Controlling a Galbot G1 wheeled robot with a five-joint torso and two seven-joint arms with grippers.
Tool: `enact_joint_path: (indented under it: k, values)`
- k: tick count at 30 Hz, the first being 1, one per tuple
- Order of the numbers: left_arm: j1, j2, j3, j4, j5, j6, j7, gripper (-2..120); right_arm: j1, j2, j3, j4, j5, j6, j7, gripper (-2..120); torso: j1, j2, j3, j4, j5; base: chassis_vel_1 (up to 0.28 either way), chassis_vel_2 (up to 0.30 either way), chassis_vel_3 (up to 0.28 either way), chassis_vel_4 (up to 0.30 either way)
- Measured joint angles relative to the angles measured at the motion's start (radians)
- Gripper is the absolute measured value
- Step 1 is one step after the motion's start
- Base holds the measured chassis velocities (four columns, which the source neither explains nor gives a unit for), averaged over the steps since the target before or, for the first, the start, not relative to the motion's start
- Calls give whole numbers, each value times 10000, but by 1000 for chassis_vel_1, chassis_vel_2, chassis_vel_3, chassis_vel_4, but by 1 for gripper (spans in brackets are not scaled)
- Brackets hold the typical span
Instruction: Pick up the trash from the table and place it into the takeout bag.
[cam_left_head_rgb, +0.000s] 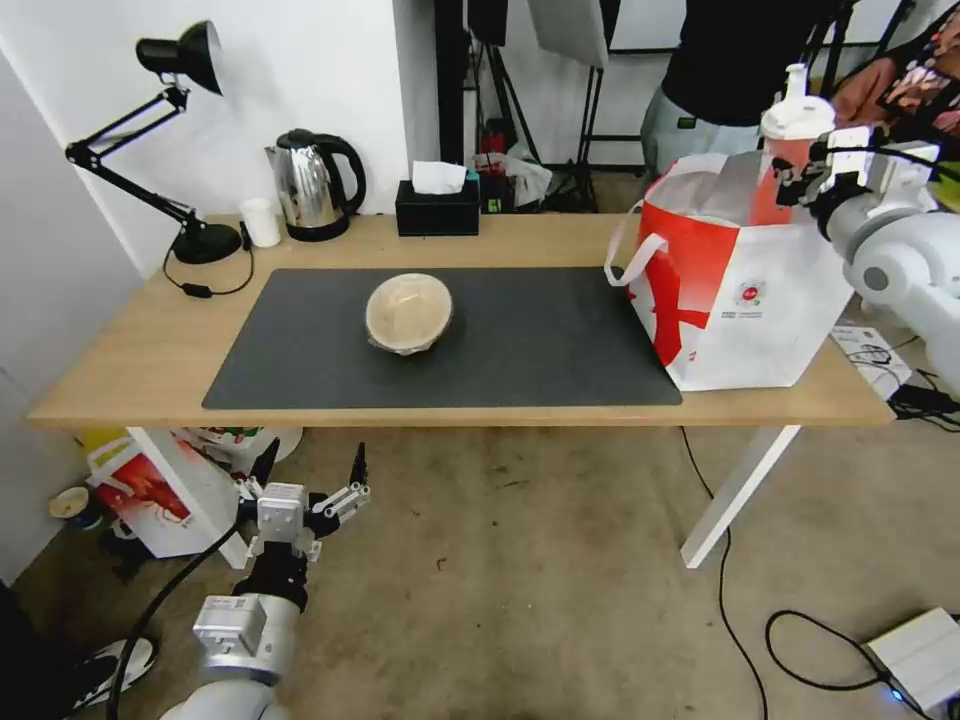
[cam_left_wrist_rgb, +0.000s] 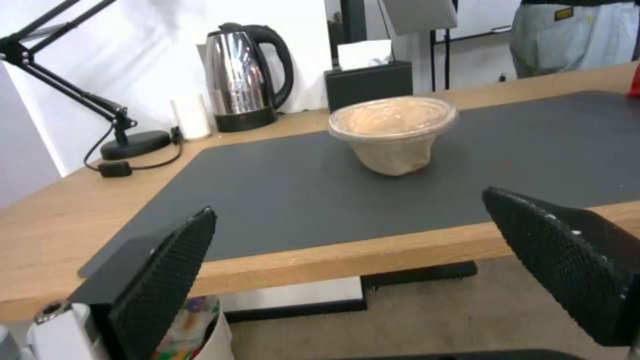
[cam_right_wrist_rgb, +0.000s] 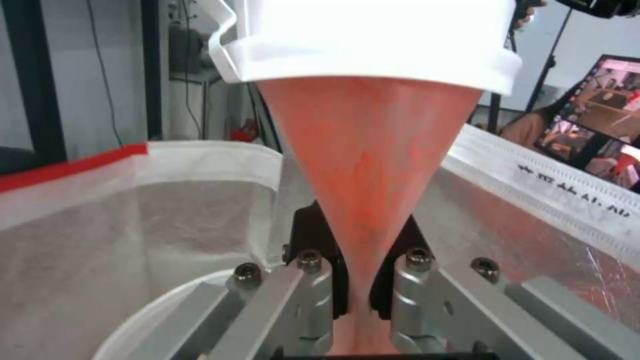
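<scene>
My right gripper (cam_left_head_rgb: 797, 183) is shut on the red white-lidded drink cup (cam_left_head_rgb: 792, 148), holding it upright over the open top of the takeout bag (cam_left_head_rgb: 745, 300) at the table's right end. In the right wrist view the cup (cam_right_wrist_rgb: 373, 160) is squeezed between the jaws of the right gripper (cam_right_wrist_rgb: 360, 300), with the foil-lined bag (cam_right_wrist_rgb: 133, 210) below and a white curved rim (cam_right_wrist_rgb: 150, 315) low inside it. The beige lidded container (cam_left_head_rgb: 408, 312) (cam_left_wrist_rgb: 393, 125) sits on the dark mat (cam_left_head_rgb: 540, 350). My left gripper (cam_left_head_rgb: 314, 455) (cam_left_wrist_rgb: 350, 202) is open in front of the table's (cam_left_head_rgb: 130, 350) front edge, a little above the table top.
Along the back of the table stand a black desk lamp (cam_left_head_rgb: 185, 150), a small white cup (cam_left_head_rgb: 262, 222), a steel kettle (cam_left_head_rgb: 315, 185) and a black tissue box (cam_left_head_rgb: 437, 205). A smaller white-and-red bag (cam_left_head_rgb: 150, 500) sits on the floor by the left leg. Cables lie on the floor at right.
</scene>
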Motion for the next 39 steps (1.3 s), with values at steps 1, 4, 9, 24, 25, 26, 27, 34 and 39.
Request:
enact_joint_path:
  k: [1, 4, 9, 24, 25, 26, 27, 34, 39]
  values:
    - [0, 0, 0, 0, 0, 0, 0, 100, 14, 29, -50, -70, -68, -9, 31, 4, 0, 0, 0, 0, -1, 0, 0, 0, 0]
    - [0, 0, 0, 0, 0, 0, 0, 100, 14, 77, -141, -116, -192, -41, 238, 4, -1, 0, 0, 0, 0, 0, 0, 0, 0]
    - [0, 0, 0, 0, 0, 0, 0, 100, 12, 153, -244, 9, -254, -840, 1231, 18, 0, 0, 0, 1, 0, 0, 0, 0, 0]
    - [0, 0, 0, 0, 0, 0, 0, 100, 214, 99, -247, 305, -202, -2115, 2143, 76, 0, 0, 0, 0, 0, 0, 0, 0, 0]
    - [-1, 0, 0, 0, 0, 0, 0, 100, 212, 98, -244, 308, -193, -2120, 2143, 80, -1, 0, 0, 0, 0, 0, 0, 0, 0]
    - [-1, 0, 0, 0, 0, 0, 0, 100, 212, 98, -244, 308, -193, -2120, 2143, 80, -1, 0, 0, 0, 0, 0, 0, 0, 0]
    - [0, 0, 0, 0, 0, 0, 0, 100, 211, 98, -240, 318, -184, -2122, 2144, 82, 0, 0, 0, 0, 0, 0, 0, 0, 0]
    - [0, 0, 0, 0, 0, 0, 0, 100, 278, 13, -219, 440, -11, -2118, 2167, 100, 0, 0, -1, 0, 0, 0, 0, 0, 0]
    - [-1, 0, 0, 0, 0, 0, 0, 100, 284, -54, -199, 591, 36, -2108, 2170, 100, 0, 0, 0, 0, 0, 0, 0, 0, 0]
